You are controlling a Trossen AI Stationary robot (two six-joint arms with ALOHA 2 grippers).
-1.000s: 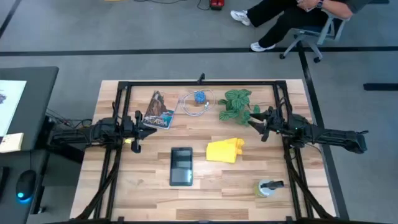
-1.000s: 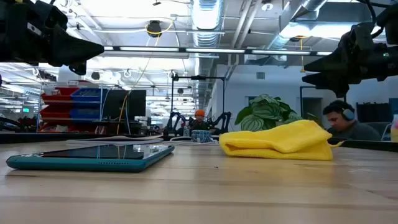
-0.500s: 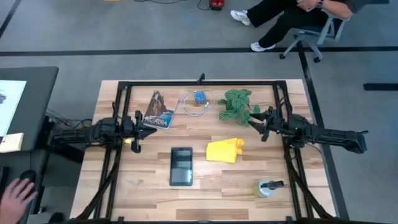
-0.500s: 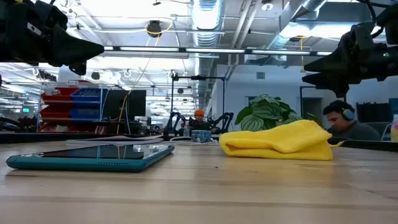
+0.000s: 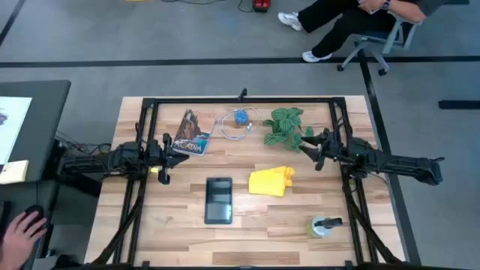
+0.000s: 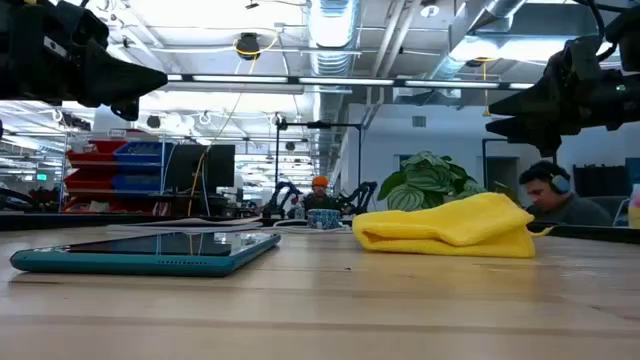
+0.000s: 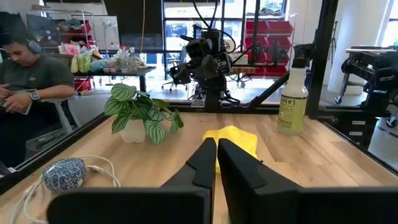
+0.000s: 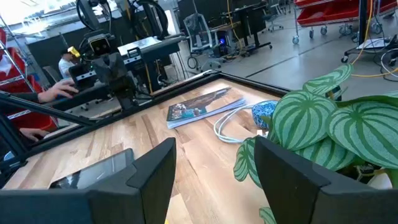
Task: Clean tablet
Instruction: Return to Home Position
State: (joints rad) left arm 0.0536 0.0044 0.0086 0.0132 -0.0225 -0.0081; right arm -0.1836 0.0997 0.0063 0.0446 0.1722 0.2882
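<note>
Tablet [image 5: 218, 200]: flat on the table [image 5: 285, 225]; looks stiff, slick, fragile. Best pinched by its long edges.
Left pincer [image 7: 216, 143]: closed, empty.
Right pincer [image 8: 214, 149]: open, empty.

Person's hand [image 5: 21, 231] arrived on side desk [image 5: 45, 112]; absent three seconds ago.
</note>
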